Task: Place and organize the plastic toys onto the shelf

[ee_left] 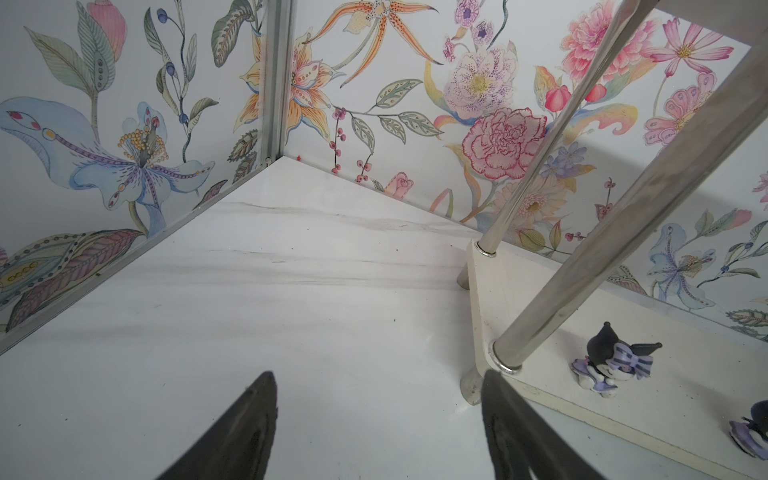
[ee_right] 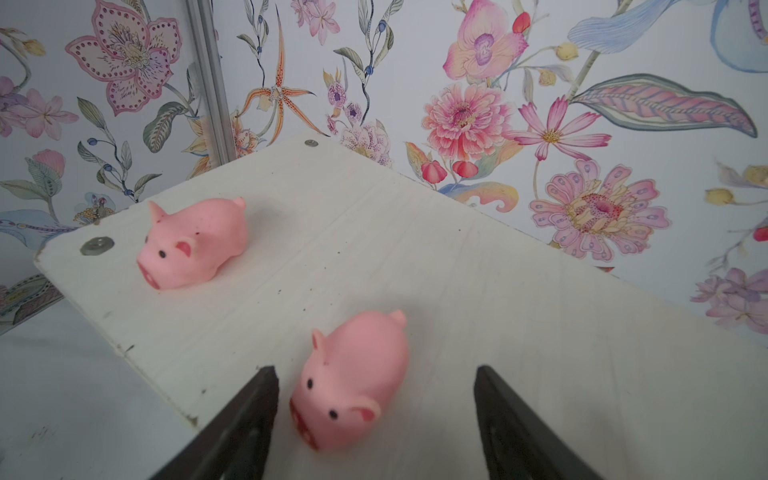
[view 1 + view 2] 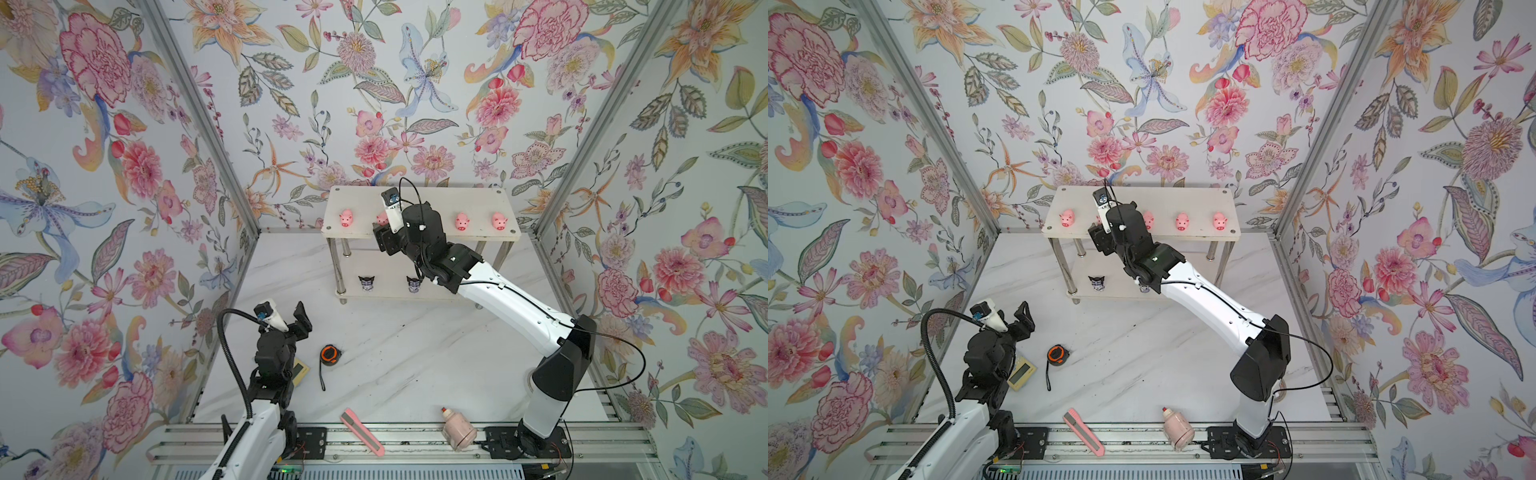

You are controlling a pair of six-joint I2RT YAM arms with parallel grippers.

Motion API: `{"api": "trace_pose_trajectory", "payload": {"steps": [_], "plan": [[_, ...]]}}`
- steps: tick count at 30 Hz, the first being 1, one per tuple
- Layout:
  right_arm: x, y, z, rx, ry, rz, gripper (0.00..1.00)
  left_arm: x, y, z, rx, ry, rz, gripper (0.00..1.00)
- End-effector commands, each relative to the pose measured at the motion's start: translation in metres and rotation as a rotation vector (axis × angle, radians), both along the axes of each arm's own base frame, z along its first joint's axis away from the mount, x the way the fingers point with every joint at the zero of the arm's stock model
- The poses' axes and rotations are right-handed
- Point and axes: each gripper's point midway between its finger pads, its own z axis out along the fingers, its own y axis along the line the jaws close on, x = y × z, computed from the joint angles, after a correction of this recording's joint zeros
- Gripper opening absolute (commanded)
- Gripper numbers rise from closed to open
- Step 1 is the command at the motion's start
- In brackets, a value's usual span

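White shelf [image 3: 469, 203] in both top views bears pink pigs [image 3: 345, 217] in a row on its upper board and horned figurines [image 3: 366, 284] on the lower, with the right arm [image 3: 498, 299] hiding part of each row; no toy lies on the tabletop [image 3: 415, 353]. Left wrist view: left gripper [image 1: 378, 373] spread and empty, beside the shelf. Right wrist view: right gripper [image 2: 376, 369] spread around a pig [image 2: 353, 378] standing on the upper board, so placement appears nearly complete.

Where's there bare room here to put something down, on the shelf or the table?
Bare: atop the shelf, the strip behind the pigs; the table between shelf, tape measure and box cutter. Crowded: the pig row in front, where the open right gripper straddles one.
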Motion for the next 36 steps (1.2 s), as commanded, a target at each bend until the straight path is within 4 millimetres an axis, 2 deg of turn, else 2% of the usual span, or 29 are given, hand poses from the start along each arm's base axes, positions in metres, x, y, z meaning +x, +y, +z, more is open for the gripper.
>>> {"api": "trace_pose_trajectory", "payload": {"steps": [1, 9, 15, 21, 26, 29, 33, 36], "plan": [[0.004, 0.000, 0.006, 0.029, 0.009, 0.008, 0.71, -0.001, 0.003, -0.003, -0.008, 0.001, 0.023, 0.78], [0.005, -0.004, 0.005, 0.057, 0.035, 0.021, 0.68, 0.000, 0.004, -0.005, -0.004, 0.011, 0.028, 0.78], [0.001, -0.004, 0.009, 0.075, 0.040, 0.033, 0.76, 0.000, 0.005, -0.006, -0.003, 0.012, 0.033, 0.79], [-0.012, -0.011, 0.033, 0.123, 0.018, 0.055, 0.86, 0.000, 0.004, -0.008, -0.004, 0.019, 0.031, 0.79], [-0.031, -0.028, 0.068, 0.167, -0.033, 0.063, 0.88, 0.000, 0.006, -0.008, -0.007, 0.018, 0.038, 0.79], [-0.043, -0.042, 0.082, 0.179, -0.058, 0.053, 0.89, 0.000, 0.006, -0.008, -0.008, 0.015, 0.040, 0.79], [-0.057, -0.065, 0.091, 0.182, -0.083, 0.015, 0.87, -0.001, 0.006, -0.007, -0.010, 0.013, 0.037, 0.79], [-0.063, -0.081, 0.088, 0.168, -0.089, -0.025, 0.84, -0.001, 0.006, -0.007, -0.011, 0.012, 0.037, 0.79]]}}
